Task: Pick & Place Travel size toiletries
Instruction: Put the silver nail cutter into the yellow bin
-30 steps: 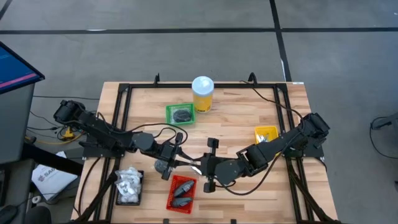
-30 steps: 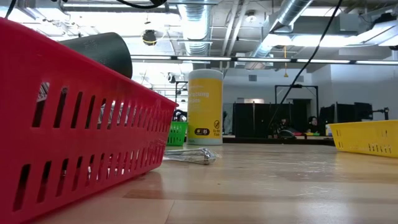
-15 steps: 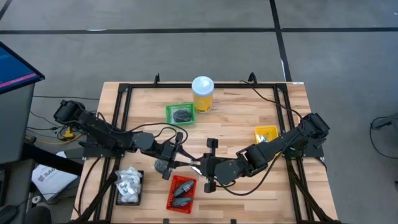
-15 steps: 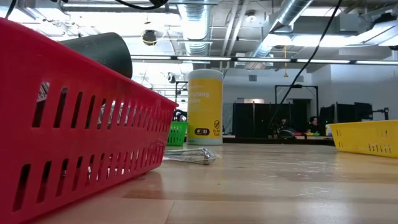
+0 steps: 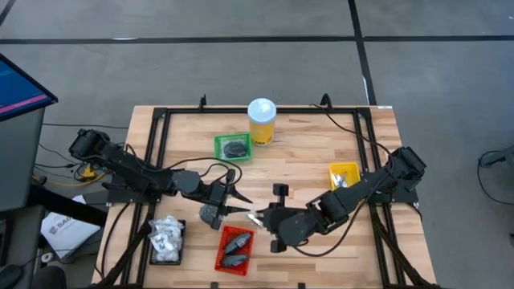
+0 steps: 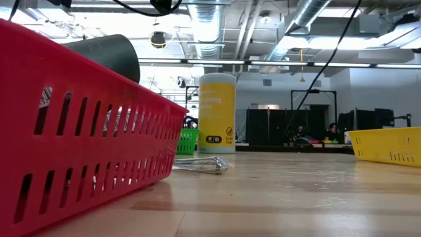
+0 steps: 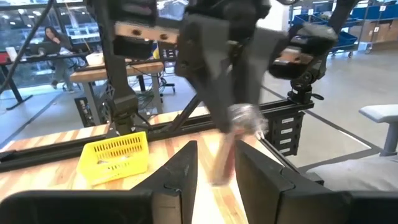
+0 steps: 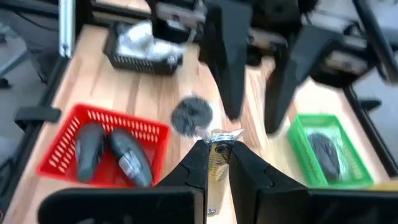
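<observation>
Between our two tools: right tool (image 8: 213, 151) pinches a thin silvery tube (image 8: 217, 163); left tool (image 5: 238, 204) faces it, fingers spread. Near them, red tray (image 5: 219, 255) holds two dark bottles (image 8: 115, 152). Beyond the left tool, black tray (image 5: 152, 258) holds white sachets (image 5: 166, 238). Green tray (image 5: 218, 144) holds a dark item.
</observation>
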Controlling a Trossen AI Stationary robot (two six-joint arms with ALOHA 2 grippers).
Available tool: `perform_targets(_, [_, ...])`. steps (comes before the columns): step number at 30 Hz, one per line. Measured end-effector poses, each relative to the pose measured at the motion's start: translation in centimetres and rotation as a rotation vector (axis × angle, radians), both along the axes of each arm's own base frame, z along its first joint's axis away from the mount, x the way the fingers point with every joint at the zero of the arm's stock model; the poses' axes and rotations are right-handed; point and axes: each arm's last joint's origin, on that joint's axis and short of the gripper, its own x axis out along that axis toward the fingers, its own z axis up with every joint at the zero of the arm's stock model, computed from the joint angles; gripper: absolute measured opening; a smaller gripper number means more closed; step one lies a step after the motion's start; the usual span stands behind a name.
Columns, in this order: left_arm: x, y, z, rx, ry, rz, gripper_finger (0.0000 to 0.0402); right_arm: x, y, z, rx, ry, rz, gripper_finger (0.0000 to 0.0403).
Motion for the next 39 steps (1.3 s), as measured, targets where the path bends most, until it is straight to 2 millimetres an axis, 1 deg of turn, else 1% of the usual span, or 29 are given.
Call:
perform_targets(6, [-0.1, 0.0, -0.4, -0.025, 0.022, 0.0, 0.0097, -0.9, -0.7, -0.9, 0.0, 0.095, -0.104, 0.0027])
perform_targets(12, [-0.3, 0.1, -1.0, -0.036, 0.044, -0.001, 0.0097, -2.1, -0.9, -1.7, 0.007, 0.175, -0.2, 0.0027])
perform_targets(15, [-0.5, 0.1, -1.4, -0.054, 0.064, 0.0, 0.0097, -3.0, -0.8, -2.0, -0.011, 0.203, -0.257, 0.0027])
perform_targets(22, [-0.5, 0.0, -1.5, -0.06, 0.065, -0.004, 0.0097, -5.3, -0.3, -2.5, -0.035, 0.267, -0.373, 0.0027])
perform_targets(28, [-0.5, 0.0, -1.5, -0.061, 0.061, -0.005, 0.0097, -7.9, 0.4, -2.7, -0.082, 0.283, -0.479, 0.0027])
perform_targets(32, [-0.6, 0.0, -1.5, -0.062, 0.059, -0.006, 0.0097, -9.5, 0.7, -3.6, -0.088, 0.272, -0.515, 0.0027])
perform_targets(34, [-0.5, 0.0, -1.4, -0.063, 0.056, -0.006, 0.0097, -10.5, 0.4, -4.0, -0.072, 0.259, -0.538, 0.0027])
perform_targets(39, [-0.5, 0.0, -1.4, -0.066, 0.048, -0.008, 0.0097, -14.0, -1.7, -5.1, 0.01, 0.206, -0.61, 0.0027])
